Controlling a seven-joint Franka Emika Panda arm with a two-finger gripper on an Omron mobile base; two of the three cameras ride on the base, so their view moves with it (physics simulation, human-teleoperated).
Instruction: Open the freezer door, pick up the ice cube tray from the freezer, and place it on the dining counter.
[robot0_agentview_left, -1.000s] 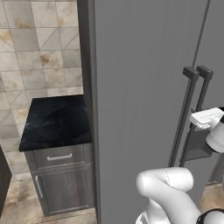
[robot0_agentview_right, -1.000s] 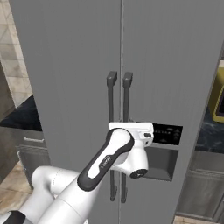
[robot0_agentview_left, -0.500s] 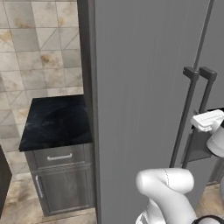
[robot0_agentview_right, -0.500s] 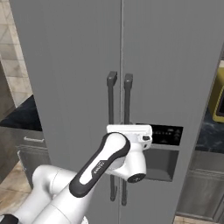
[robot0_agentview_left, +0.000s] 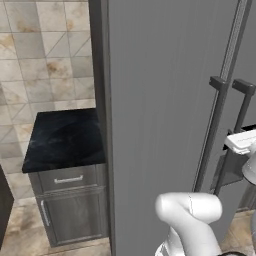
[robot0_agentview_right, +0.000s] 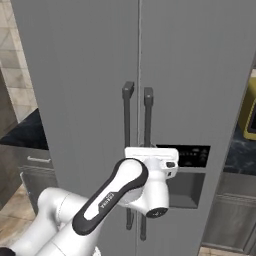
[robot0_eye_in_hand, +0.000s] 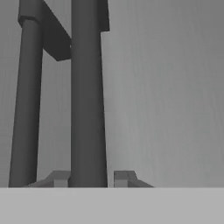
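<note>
The freezer (robot0_agentview_right: 90, 75) stands slightly ajar, a tall grey metal front with two doors. The freezer door (robot0_agentview_right: 200, 75) is the right panel, and its dark vertical bar handle (robot0_agentview_right: 148, 115) runs next to the left door's handle (robot0_agentview_right: 127, 115). My white hand (robot0_agentview_right: 150, 162) presses against that right bar at mid height. In the hand view my gripper (robot0_eye_in_hand: 92, 177) is shut on the handle (robot0_eye_in_hand: 89, 96), with one fingertip (robot0_eye_in_hand: 61, 177) on each side of it. The hand also shows at the right edge (robot0_agentview_left: 244, 142). The ice cube tray is hidden behind the door, and the dining counter is out of view.
A small black-topped drawer cabinet (robot0_agentview_left: 65, 140) stands against the tiled wall to the freezer's left. A dark dispenser panel (robot0_agentview_right: 187, 172) sits in the right door just beside my hand. A yellow object (robot0_agentview_right: 248, 112) rests on the counter at far right.
The fingers have closed in around the bar handle and the hand has pulled it outward slightly. The right door has begun to open; the left stays shut.
</note>
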